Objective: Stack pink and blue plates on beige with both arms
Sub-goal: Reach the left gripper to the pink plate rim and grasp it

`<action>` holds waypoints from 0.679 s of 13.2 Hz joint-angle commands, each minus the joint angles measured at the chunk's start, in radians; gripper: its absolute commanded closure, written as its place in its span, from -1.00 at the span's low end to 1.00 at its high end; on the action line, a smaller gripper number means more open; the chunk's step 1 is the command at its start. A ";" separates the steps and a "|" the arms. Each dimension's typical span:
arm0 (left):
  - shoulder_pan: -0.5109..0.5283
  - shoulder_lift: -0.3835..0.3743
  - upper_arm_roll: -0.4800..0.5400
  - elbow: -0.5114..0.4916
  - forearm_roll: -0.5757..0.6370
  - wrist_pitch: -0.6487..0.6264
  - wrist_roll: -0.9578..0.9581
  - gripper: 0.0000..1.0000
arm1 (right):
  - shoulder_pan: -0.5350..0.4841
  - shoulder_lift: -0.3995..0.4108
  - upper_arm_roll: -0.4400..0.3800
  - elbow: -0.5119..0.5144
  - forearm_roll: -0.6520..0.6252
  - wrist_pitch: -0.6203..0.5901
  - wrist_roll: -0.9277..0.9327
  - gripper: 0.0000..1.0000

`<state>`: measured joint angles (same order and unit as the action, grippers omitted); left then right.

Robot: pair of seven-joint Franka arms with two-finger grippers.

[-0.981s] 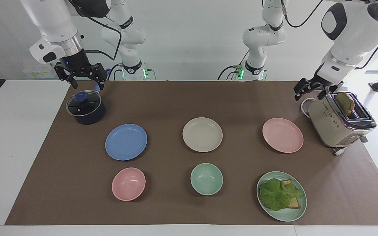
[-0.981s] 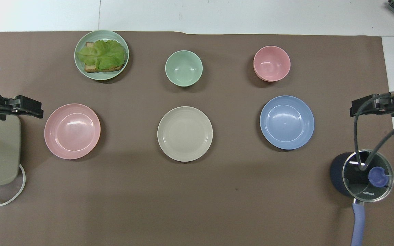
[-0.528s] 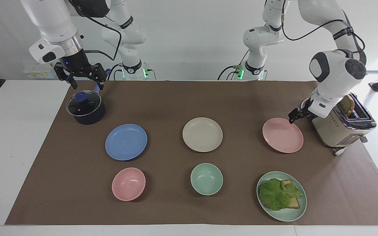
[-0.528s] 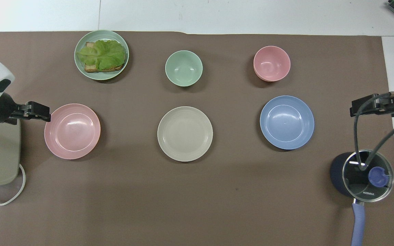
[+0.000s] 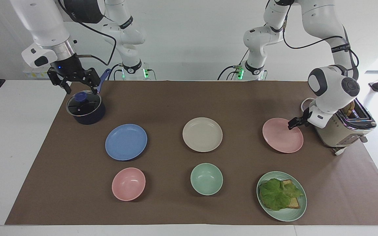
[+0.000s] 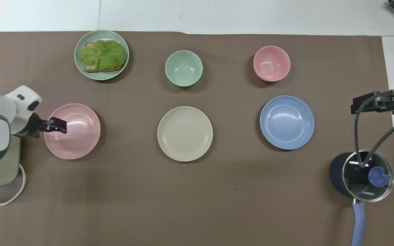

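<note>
Both my grippers empty and spread wide; no plate stacked on the beige one.

My left gripper (image 5: 293, 123) sits low at the pink plate (image 5: 281, 136), over the rim toward my left arm's end; whether the fingertips touch it I can't make out; seen side-on, the gap between them is hard to read, nothing held; the toaster (image 5: 343, 129) just beside is half hidden by my wrist; the blue plate (image 5: 126, 142) lies well apart toward my right arm's end, the beige plate (image 5: 202, 134) between the two; my right gripper (image 5: 77, 86) hangs high, off to the side of the lidded pot (image 5: 86, 108), fingers apart, holding nothing; overhead it is cut off at the frame edge.
</note>
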<state>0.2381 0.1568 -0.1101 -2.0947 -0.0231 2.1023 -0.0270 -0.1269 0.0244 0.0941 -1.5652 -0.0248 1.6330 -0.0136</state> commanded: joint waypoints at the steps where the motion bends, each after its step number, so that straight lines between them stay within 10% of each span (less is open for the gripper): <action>1: 0.012 -0.045 -0.008 -0.059 -0.011 0.018 -0.031 -1.00 | -0.028 0.015 0.006 -0.079 0.037 0.118 -0.049 -1.00; 2: 0.009 -0.046 -0.008 -0.061 -0.011 0.015 -0.063 -1.00 | -0.030 0.034 0.006 -0.096 0.043 0.163 -0.051 -1.00; 5: 0.012 -0.037 -0.008 -0.079 -0.011 0.034 -0.091 0.58 | -0.045 0.100 0.006 -0.163 0.043 0.266 -0.094 -1.00; 9: 0.015 -0.036 -0.008 -0.079 -0.011 0.041 -0.097 0.80 | -0.048 0.104 0.006 -0.357 0.061 0.484 -0.123 -1.00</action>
<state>0.2444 0.1473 -0.1144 -2.1399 -0.0239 2.1146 -0.1162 -0.1595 0.1612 0.0938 -1.8430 -0.0019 2.0592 -0.0953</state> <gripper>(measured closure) 0.824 0.000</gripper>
